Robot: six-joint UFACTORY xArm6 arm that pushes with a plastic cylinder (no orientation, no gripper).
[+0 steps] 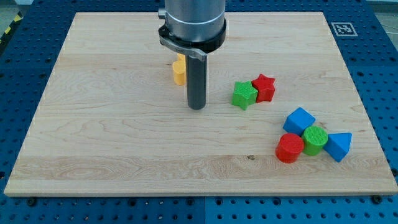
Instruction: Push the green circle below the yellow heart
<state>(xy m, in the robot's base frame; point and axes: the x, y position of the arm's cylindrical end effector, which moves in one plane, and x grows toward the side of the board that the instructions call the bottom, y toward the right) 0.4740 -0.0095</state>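
Note:
The green circle (314, 140) lies at the view's lower right, packed between a red circle (290, 148) on its left, a blue cube (300, 119) above it and a blue triangle (339, 145) on its right. The yellow heart (179, 71) sits at the upper middle, partly hidden behind my rod. My tip (196, 107) rests on the board just below and to the right of the yellow heart, far to the left of the green circle.
A green star (245, 94) and a red star (265, 87) touch each other right of my tip. The wooden board (112, 137) ends in blue pegboard on all sides. A marker tag (342, 28) sits at the upper right.

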